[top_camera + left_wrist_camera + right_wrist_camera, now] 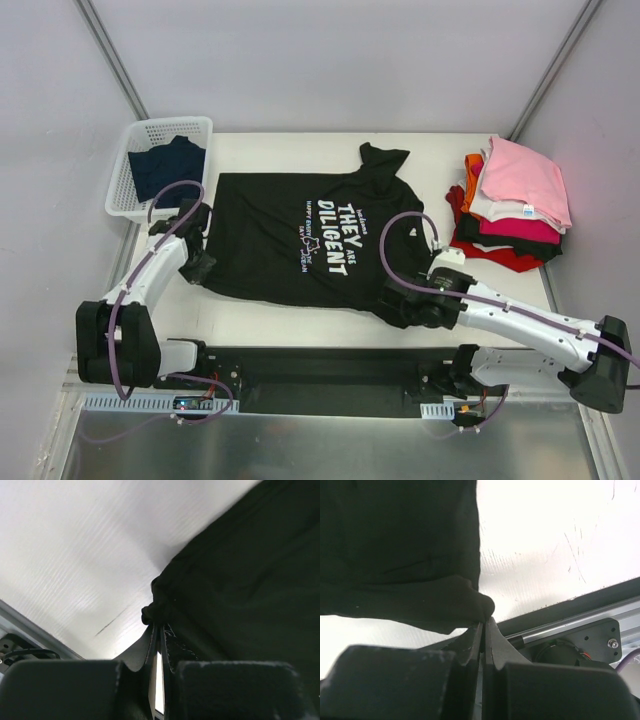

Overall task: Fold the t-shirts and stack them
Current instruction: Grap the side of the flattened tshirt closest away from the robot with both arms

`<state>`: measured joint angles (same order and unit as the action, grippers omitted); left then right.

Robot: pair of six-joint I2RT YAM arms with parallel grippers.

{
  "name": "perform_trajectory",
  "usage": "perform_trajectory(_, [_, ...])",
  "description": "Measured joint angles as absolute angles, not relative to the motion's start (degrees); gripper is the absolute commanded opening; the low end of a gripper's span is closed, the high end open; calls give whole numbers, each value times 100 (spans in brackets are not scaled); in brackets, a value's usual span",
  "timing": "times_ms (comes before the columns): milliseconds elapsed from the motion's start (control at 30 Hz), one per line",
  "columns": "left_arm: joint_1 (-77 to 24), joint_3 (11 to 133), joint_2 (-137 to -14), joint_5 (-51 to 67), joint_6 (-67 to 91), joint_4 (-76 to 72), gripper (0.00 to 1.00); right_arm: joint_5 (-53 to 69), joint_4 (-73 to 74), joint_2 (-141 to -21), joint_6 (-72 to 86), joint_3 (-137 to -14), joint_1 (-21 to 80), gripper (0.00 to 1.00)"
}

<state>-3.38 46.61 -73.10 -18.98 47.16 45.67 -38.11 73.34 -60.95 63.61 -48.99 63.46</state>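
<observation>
A black t-shirt [290,235] with white lettering lies spread on the table, lettering up. My left gripper [196,262] is shut on its near-left edge; in the left wrist view the cloth [235,580] bunches at the closed fingertips [159,625]. My right gripper [396,300] is shut on its near-right corner; in the right wrist view the cloth [400,555] is pinched at the fingertips [484,622]. A stack of folded t-shirts [515,200] with a pink one on top sits at the right. A dark navy t-shirt [167,165] lies in the basket.
A white plastic basket [125,180] stands at the back left. The folded stack holds orange, white, magenta, black and red layers. The table's black front rail [320,365] runs between the arm bases. Grey walls close in both sides.
</observation>
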Motion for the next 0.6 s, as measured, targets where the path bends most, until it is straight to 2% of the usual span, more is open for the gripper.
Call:
perform_trajectory(333, [-591, 5924, -7535, -1820, 4394, 4978, 0, -3990, 7321, -6329, 5603, -5542, 5546, 1])
perform_trajectory(600, [-1022, 6678, -8042, -1824, 4390, 5295, 0, -3865, 6746, -6980, 4158, -6020, 4276, 1])
